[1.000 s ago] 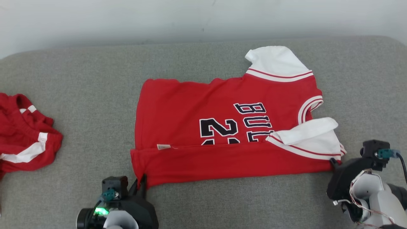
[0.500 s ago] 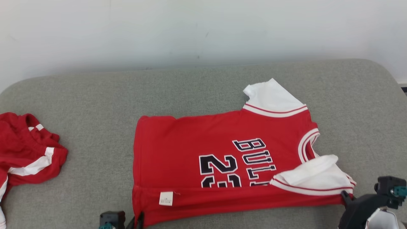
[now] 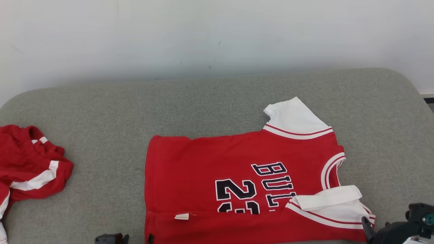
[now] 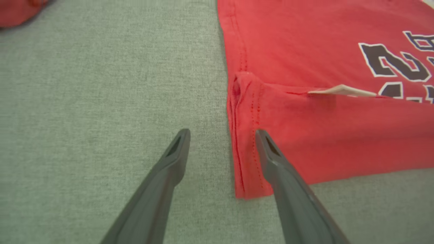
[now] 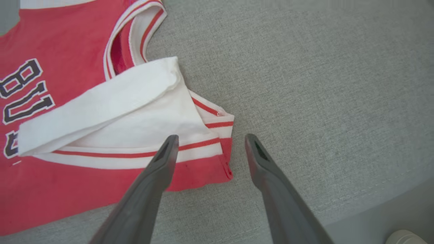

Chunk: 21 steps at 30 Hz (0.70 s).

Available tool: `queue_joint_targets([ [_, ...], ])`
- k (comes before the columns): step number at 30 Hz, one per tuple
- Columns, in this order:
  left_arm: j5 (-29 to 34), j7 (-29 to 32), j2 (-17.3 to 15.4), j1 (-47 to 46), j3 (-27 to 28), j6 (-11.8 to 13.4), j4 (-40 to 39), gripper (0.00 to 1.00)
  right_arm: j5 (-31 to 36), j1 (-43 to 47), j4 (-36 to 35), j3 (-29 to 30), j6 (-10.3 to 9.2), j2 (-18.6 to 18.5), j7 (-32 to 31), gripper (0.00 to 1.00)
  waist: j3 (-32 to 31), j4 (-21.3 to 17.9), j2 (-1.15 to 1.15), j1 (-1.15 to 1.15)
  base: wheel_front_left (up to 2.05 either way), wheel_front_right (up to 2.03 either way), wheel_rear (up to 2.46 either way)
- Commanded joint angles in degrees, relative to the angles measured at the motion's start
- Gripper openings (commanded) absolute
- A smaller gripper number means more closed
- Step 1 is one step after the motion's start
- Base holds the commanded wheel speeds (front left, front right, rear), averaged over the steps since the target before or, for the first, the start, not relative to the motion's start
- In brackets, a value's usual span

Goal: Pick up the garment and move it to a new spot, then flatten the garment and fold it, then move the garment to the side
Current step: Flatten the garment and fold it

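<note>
Jersey (image 3: 237, 183) lay flat on the cushion (image 3: 101, 108) toward 5 o'clock in the head view, with its near long edge folded up over the lettering. One white sleeve (image 3: 295, 118) pointed to 12 o'clock; the other (image 3: 330, 200) lay doubled over at 4 o'clock.

Left gripper (image 4: 222, 133) stood released, grasping nothing, with the hem corner (image 4: 247, 162) between its fingers and one finger over the cloth. Right gripper (image 5: 209, 137) was released too, with the jersey's other near corner between its fingers, one finger over the striped band and one over bare cushion.

Red shorts (image 3: 28, 166) sat bunched at 9 o'clock, well apart from the jersey. Bare cushion lay between them, at 12 o'clock up to the wall (image 3: 203, 34), and at 3 o'clock to the rounded edge.
</note>
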<state>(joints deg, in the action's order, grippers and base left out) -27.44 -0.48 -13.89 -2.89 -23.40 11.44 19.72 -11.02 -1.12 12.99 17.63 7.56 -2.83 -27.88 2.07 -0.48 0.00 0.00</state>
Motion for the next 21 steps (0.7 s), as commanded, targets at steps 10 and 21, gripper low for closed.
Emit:
queue_joint_targets([
  [10, -0.83, 5.42, -3.59, -7.9, 2.14, -0.07, -5.7, 1.0, 1.61, -11.18, -4.58, -3.44, -0.15, -5.05, -6.3, 1.0, 2.3, 0.08, 0.0, 0.0, 0.0, 0.0, 0.0],
  [21, -0.36, 15.79, -3.32, -30.91, 1.01, -2.72, 3.92, 1.0, 0.56, -34.69, 7.01, -15.1, -0.15, -10.56, -10.33, 1.0, 11.22, -2.02, 0.0, 0.0, 0.0, 0.0, 0.0],
])
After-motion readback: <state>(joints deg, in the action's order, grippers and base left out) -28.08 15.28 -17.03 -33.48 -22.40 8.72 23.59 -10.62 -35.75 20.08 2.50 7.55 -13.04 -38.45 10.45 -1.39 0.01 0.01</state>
